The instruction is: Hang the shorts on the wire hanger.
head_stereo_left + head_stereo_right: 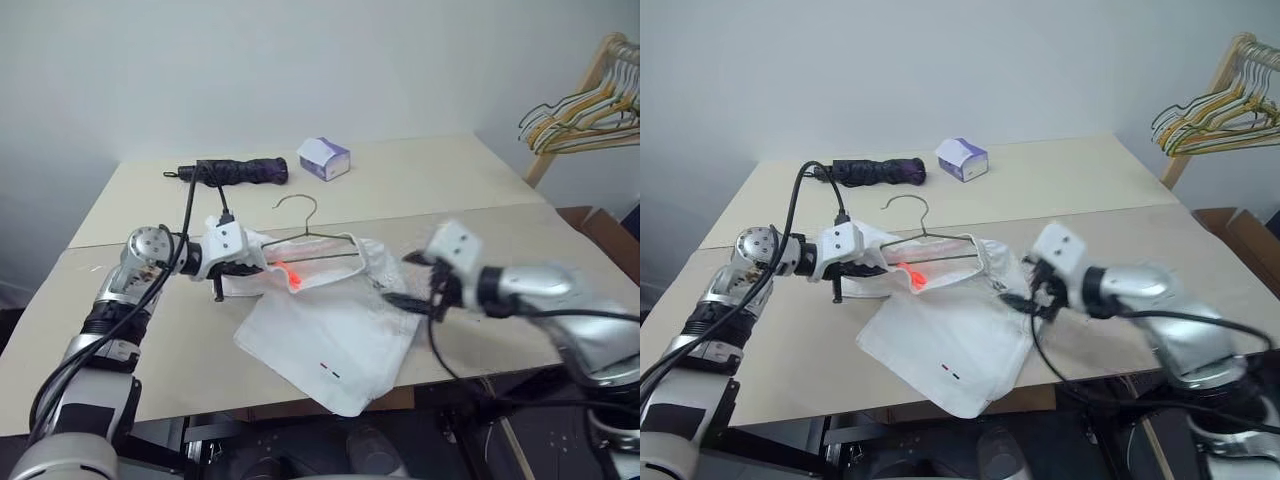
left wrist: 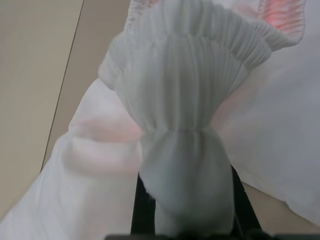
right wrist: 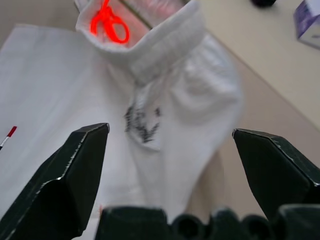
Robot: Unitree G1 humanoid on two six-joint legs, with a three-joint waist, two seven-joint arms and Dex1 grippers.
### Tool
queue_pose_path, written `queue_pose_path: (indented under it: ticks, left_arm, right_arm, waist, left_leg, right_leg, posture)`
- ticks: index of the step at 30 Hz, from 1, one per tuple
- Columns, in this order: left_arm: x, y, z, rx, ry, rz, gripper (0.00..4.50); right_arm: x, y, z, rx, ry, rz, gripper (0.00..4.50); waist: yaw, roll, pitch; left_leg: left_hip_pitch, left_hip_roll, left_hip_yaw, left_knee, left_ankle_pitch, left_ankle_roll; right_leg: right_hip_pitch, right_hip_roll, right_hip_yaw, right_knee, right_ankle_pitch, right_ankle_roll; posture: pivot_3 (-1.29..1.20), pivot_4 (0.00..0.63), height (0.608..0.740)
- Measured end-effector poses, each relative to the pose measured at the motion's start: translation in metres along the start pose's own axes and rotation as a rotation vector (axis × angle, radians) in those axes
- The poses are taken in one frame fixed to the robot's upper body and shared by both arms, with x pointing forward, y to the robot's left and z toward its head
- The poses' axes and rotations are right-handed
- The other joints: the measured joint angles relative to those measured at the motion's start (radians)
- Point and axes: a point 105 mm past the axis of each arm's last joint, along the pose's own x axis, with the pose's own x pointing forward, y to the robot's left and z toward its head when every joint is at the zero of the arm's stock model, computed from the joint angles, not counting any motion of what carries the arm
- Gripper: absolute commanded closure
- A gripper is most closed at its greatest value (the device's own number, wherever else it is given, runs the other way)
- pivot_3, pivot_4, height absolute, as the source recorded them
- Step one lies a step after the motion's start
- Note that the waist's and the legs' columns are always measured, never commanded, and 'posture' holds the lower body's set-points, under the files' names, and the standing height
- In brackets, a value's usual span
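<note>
The white shorts (image 1: 330, 340) lie spread in the middle of the table, one leg reaching the front edge. The wire hanger (image 1: 312, 206) lies at their far side, its lower part inside the waistband and its hook pointing away from me. My left gripper (image 1: 262, 268) is shut on the waistband's left end, and the gathered elastic (image 2: 190, 75) bunches between its fingers (image 2: 142, 205). Just off the right end of the waistband, my right gripper (image 1: 402, 280) stands open. The cloth (image 3: 175, 90) lies a little ahead of its fingertips (image 3: 95, 135), untouched.
A folded black umbrella (image 1: 235, 172) and a small white and purple box (image 1: 324, 158) lie on the far half of the table. A wooden rack with bunched hangers (image 1: 585, 110) stands at the right. A seam (image 1: 480, 212) runs across the tabletop.
</note>
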Motion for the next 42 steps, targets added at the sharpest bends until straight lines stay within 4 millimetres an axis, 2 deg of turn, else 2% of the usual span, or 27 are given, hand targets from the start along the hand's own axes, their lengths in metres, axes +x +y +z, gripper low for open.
queue_pose_path:
  ticks: [3,6,11,17,24,30,37,42]
  left_arm:
    - [-0.004,0.009,0.018,0.074,-0.027,-0.015,4.5]
    - [-0.009,0.02,0.032,0.126,-0.047,-0.018,4.5]
    - [-0.001,0.024,0.043,0.152,-0.087,-0.04,4.5]
    - [0.007,0.023,0.054,0.195,-0.117,-0.079,4.5]
    - [0.008,0.02,0.056,0.202,-0.122,-0.101,4.5]
    - [0.008,0.021,0.055,0.2,-0.122,-0.097,4.5]
    - [0.006,0.02,0.054,0.188,-0.115,-0.107,4.5]
    - [0.004,0.017,0.057,0.181,-0.143,-0.146,2.98]
  right_arm:
    - [-0.017,-0.015,0.026,-0.079,-0.012,0.022,0.02]
    - [-0.017,-0.029,0.034,-0.134,0.049,0.062,0.02]
    - [0.013,-0.035,0.021,-0.166,0.151,0.164,0.02]
    - [0.044,-0.035,0.017,-0.211,0.262,0.229,0.02]
    - [0.061,-0.042,-0.002,-0.172,0.357,0.22,2.31]
    - [0.062,-0.04,-0.002,-0.186,0.369,0.24,4.47]
    - [0.062,-0.033,0.0,-0.198,0.365,0.278,4.47]
    - [0.057,-0.025,-0.006,-0.125,0.335,0.288,4.5]
  waist:
    - [-0.006,0.0,0.0]
    - [-0.025,0.0,0.0]
    - [-0.053,0.0,0.0]
    - [-0.081,0.0,0.0]
    - [-0.085,0.0,0.0]
    - [-0.084,0.0,0.0]
    - [-0.085,0.0,0.0]
    - [-0.083,0.0,0.0]
  left_leg:
    - [0.0,0.0,0.0,0.0,-0.002,-0.004]
    - [0.0,0.0,0.001,0.0,-0.002,-0.004]
    - [0.0,0.0,0.001,0.0,0.0,0.001]
    - [0.0,0.0,0.001,0.0,0.001,0.001]
    - [0.0,0.0,0.001,0.0,0.001,0.001]
    - [0.0,0.0,0.001,0.001,0.001,0.001]
    - [0.0,0.0,0.001,0.001,0.001,0.001]
    - [0.0,0.0,0.001,0.001,0.001,0.001]
  right_leg:
    - [0.0,0.0,0.0,-0.001,0.0,0.0]
    - [0.0,-0.001,-0.001,-0.001,0.0,0.0]
    - [0.0,-0.001,0.0,0.0,0.001,-0.001]
    - [0.0,-0.002,0.0,0.001,0.004,-0.006]
    - [-0.001,-0.001,0.0,0.002,0.004,-0.007]
    - [-0.001,-0.001,0.0,0.002,0.004,-0.006]
    - [-0.001,-0.001,0.0,0.002,0.004,-0.006]
    - [-0.001,-0.001,0.0,0.002,0.004,-0.006]
  posture:
    - [-0.4,0.0,0.74]
    - [-0.41,0.0,0.74]
    - [-0.41,0.0,0.74]
    - [-0.41,0.0,0.74]
    - [-0.4,0.0,0.74]
    - [-0.4,0.0,0.74]
    - [-0.4,0.0,0.74]
    - [-0.4,0.0,0.74]
